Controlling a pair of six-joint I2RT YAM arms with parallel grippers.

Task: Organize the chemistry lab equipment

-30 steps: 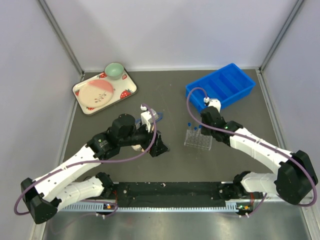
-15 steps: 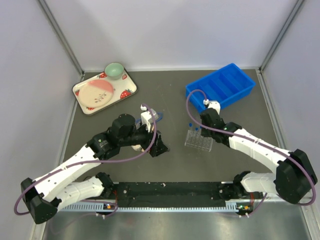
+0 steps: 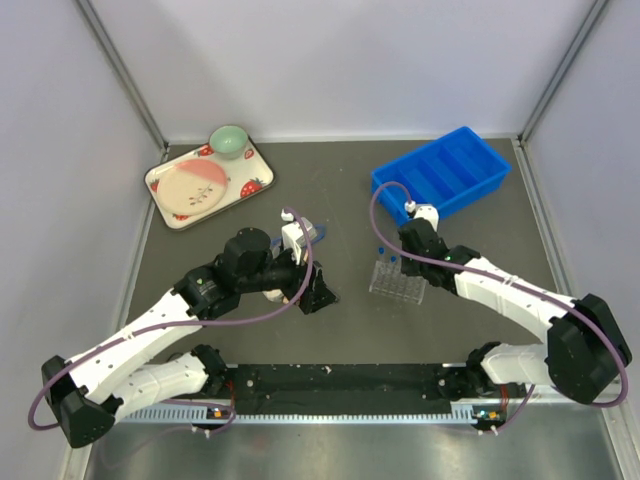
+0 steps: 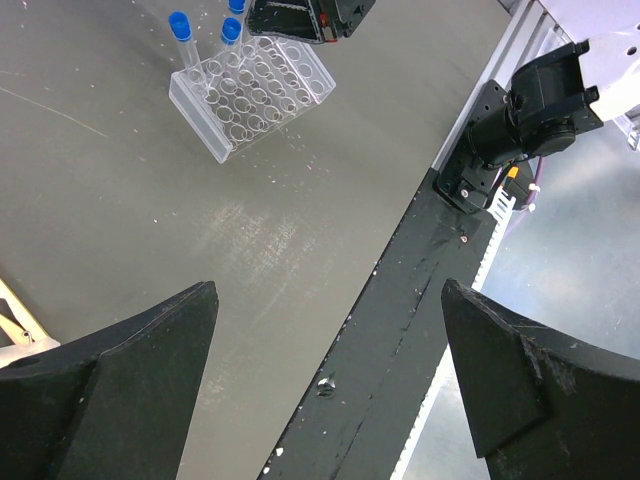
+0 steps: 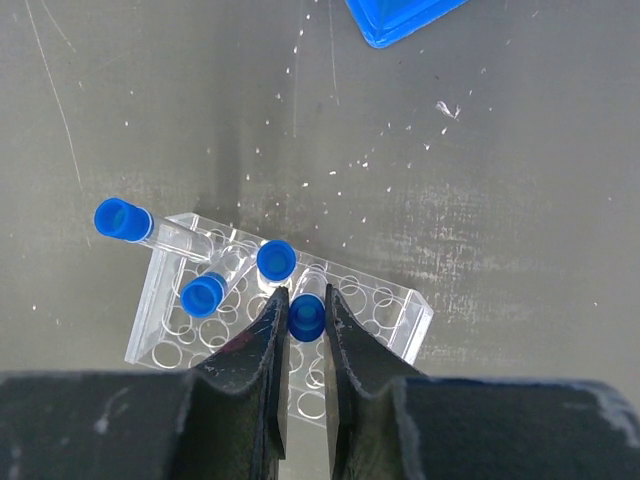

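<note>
A clear tube rack (image 5: 396, 304) stands on the dark table and shows too as the rack (image 3: 397, 284) and the rack (image 4: 256, 96). Three blue-capped tubes sit in it: one tilted tube (image 5: 124, 219) at its left end, a second tube (image 5: 203, 294) and a third tube (image 5: 276, 260). My right gripper (image 5: 305, 296) is shut on another blue-capped tube (image 5: 306, 318) over the rack's holes; how deep it sits is hidden. My left gripper (image 4: 328, 290) hangs open and empty above the middle of the table, left of the rack.
A blue compartment bin (image 3: 445, 172) lies at the back right, just beyond the right arm. The strawberry-print tray (image 3: 205, 186) with a green bowl (image 3: 229, 141) is at the back left. A black rail (image 4: 400, 330) runs along the near edge.
My right gripper has crept slightly down and left over the rack with the tube in its grip. The left arm has not moved.
</note>
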